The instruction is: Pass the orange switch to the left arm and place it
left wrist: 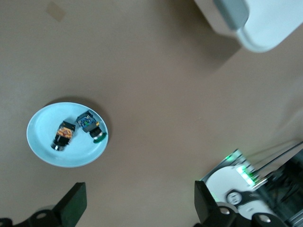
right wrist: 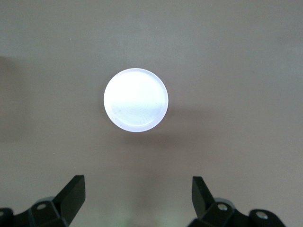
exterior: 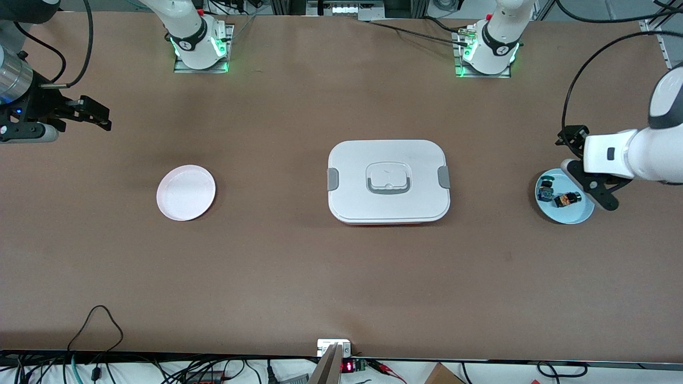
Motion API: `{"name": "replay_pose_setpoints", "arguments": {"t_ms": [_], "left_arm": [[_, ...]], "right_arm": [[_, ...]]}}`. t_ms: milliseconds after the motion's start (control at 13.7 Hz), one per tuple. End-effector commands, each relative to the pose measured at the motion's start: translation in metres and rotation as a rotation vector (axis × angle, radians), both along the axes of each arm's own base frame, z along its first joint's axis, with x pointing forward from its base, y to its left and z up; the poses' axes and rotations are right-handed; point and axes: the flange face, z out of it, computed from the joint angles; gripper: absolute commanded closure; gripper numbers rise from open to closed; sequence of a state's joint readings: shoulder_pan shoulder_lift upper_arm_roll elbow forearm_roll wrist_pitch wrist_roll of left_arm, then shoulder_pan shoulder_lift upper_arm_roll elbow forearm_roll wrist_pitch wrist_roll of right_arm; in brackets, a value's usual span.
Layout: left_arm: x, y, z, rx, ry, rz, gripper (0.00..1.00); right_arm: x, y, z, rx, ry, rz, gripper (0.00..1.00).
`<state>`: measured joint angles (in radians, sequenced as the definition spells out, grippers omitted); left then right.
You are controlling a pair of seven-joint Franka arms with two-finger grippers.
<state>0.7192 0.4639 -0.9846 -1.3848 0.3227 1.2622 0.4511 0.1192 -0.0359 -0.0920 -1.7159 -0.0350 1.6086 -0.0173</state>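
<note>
Front view shows the job at its end: the orange switch [exterior: 566, 199] lies on its side in the light blue dish [exterior: 581, 216] at the left arm's end of the worktop [exterior: 299, 277], just beside a blue-green switch [exterior: 545, 190] that sits a little farther from the front camera. The left tool [exterior: 589, 184] hangs over the dish's edge, its fingers spread wide and holding nothing, as the left wrist view confirms with both fingertips [left wrist: 73, 205] apart and bare. The right tool [exterior: 93, 114] waits spread and empty over the right arm's end, near the empty pink plate [exterior: 186, 192]. The white box [exterior: 388, 181] stands mid-worktop between dish and plate. The step in hand looks like the left arm's retreat after placing the switch; the next move likely calls for drawing the left arm back to rest, leaving the orange-capped switch in the dish. Much of the left tool is masked by its own wrist in the front view, and the switches' details are too small to read.
</note>
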Motion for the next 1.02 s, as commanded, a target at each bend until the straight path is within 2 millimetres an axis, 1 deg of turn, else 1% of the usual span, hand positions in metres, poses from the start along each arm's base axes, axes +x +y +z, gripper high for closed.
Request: {"name": "replay_pose_setpoints", "arguments": {"t_ms": [0,73,146,219,292,364,437,510,583,656,729,948], "left_arm": [[-0.009,-0.034,0.048,0.025,-0.047,0.055,0.00],[-0.008,-0.033,0.055,0.006,-0.059,0.065,0.00],[-0.002,-0.032,0.065,0.011,-0.109,0.094,0.00],[0.004,-0.041,0.065,0.052,-0.148,0.114,0.00],[0.011,-0.030,0.069,0.107,-0.206,0.202,0.00],[0.015,-0.033,0.073,0.092,-0.241,0.264,0.00],[0.017,-0.017,0.070,0.087,-0.243,0.343,0.00],[0.011,-0.023,0.077,0.094,-0.263,0.399,0.00],[0.006,-0.024,0.070,0.120,-0.262,0.498,0.00],[0.001,-0.038,0.074,0.158,-0.289,0.606,0.00],[-0.006,-0.042,0.079,0.202,-0.304,0.673,0.00],[-0.046,-0.031,0.073,0.213,-0.307,0.686,0.00]], "right_arm": [[-0.005,-0.001,0.004,0.012,-0.011,-0.015,0.00],[-0.005,-0.001,0.004,0.012,-0.011,-0.015,0.00],[-0.005,-0.001,0.004,0.012,-0.011,-0.015,0.00],[-0.006,-0.001,0.003,0.012,-0.010,-0.013,0.00],[-0.006,-0.001,0.003,0.012,-0.010,-0.013,0.00],[-0.005,-0.001,0.004,0.010,-0.011,-0.013,0.00],[-0.005,0.001,0.004,0.010,-0.011,-0.010,0.00],[-0.005,0.000,0.004,0.010,-0.011,-0.011,0.00],[-0.006,0.000,0.003,0.010,-0.010,-0.012,0.00],[-0.005,0.000,0.004,0.009,-0.011,-0.011,0.00],[-0.005,0.000,0.004,0.009,-0.012,-0.010,0.00],[-0.005,-0.001,0.004,0.007,-0.012,-0.013,0.00]]}}
